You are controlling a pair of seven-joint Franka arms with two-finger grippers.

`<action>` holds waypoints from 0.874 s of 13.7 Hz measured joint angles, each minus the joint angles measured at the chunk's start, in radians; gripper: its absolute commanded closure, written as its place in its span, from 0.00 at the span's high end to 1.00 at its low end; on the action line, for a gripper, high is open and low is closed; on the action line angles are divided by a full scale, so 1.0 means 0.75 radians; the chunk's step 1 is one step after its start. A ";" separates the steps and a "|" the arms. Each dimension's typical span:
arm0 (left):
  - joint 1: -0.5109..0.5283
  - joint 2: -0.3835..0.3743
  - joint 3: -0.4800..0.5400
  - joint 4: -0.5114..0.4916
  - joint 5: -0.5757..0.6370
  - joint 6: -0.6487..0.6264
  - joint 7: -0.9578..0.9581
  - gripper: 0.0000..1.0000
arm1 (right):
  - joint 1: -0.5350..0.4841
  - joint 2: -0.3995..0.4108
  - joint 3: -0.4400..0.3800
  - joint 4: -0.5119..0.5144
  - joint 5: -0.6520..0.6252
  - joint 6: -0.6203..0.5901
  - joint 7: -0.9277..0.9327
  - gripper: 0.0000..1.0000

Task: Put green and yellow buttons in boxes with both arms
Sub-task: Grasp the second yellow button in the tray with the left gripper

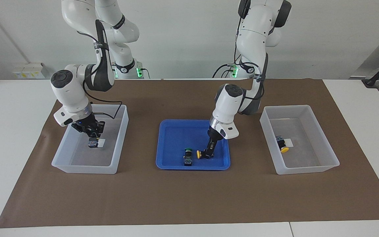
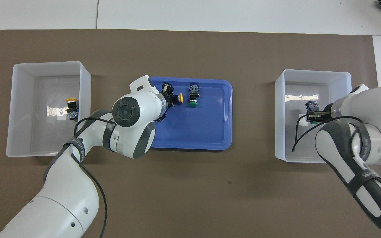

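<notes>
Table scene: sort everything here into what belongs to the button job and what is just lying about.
Job:
yellow button in the tray
green button in the tray
yellow button in the box
button at the right gripper
two boxes
blue tray
left gripper
right gripper

Lying about:
brown mat
wall sockets

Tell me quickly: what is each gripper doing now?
Left gripper: down in the blue tray, shut on a yellow button.
Right gripper: in a box, at a green button; whether it is shut on it cannot be told.
</notes>
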State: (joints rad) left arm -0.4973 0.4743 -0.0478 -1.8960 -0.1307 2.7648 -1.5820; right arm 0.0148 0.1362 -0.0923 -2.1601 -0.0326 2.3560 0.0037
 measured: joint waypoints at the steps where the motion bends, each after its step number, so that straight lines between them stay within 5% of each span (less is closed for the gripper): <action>1: -0.003 -0.001 0.001 -0.002 0.000 0.003 0.000 0.12 | -0.003 0.005 0.000 -0.010 0.000 0.023 0.000 0.71; 2: -0.007 -0.001 0.002 -0.004 0.000 0.006 0.000 0.00 | -0.007 0.010 0.000 -0.016 0.000 0.035 0.000 0.99; 8: -0.030 -0.004 0.003 -0.005 0.012 0.003 0.084 0.00 | -0.010 0.013 0.000 -0.014 0.000 0.042 0.000 1.00; 12: -0.030 -0.005 0.009 0.154 0.115 -0.299 0.131 0.00 | -0.005 -0.030 0.011 0.043 0.000 0.006 0.003 1.00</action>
State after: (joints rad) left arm -0.5199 0.4706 -0.0411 -1.7801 -0.0442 2.5402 -1.4837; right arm 0.0112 0.1140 -0.0840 -2.1278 -0.0325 2.3606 0.0059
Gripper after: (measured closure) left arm 0.524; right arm 0.000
